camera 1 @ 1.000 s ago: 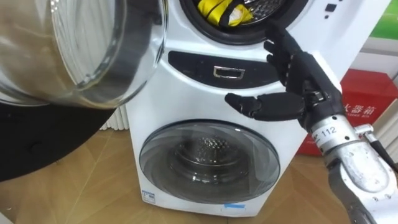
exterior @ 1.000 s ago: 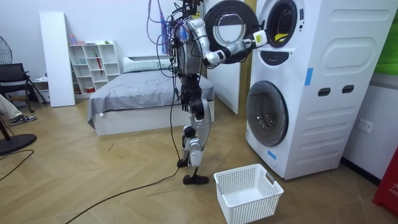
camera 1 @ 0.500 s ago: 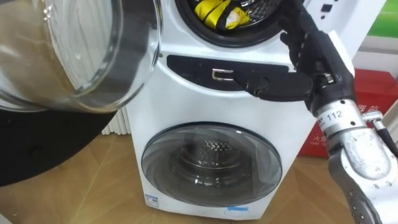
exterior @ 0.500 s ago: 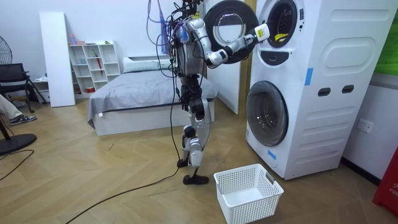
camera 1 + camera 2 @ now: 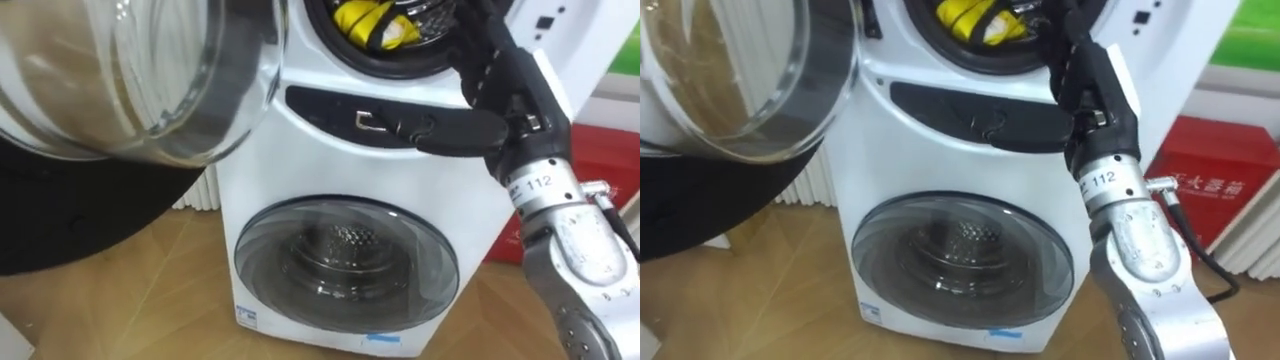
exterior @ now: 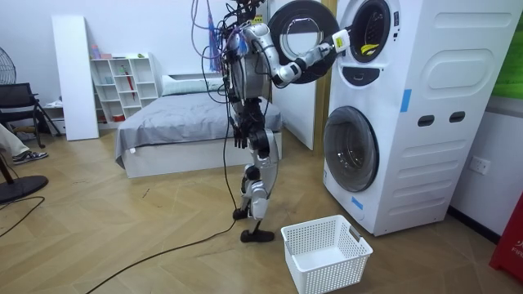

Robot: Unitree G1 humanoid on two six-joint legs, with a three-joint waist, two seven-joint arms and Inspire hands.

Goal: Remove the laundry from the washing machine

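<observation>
A yellow cloth lies in the open upper drum of the stacked white washing machine. My right hand is raised against the drum's lower right rim, open, with straight fingers pointing up toward the opening and the thumb stretched left across the dark control panel. It holds nothing and stays just right of the cloth. The room view has the right hand at the upper opening. My left hand hangs by the hip.
The upper drum's round glass door stands swung open on the left. Below is the shut lower drum door. A red box sits right of the machine. A white laundry basket stands on the floor near my feet, a bed farther back.
My right hand has risen from in front of the control panel to the upper drum's rim. The eye view has shifted a little to the left.
</observation>
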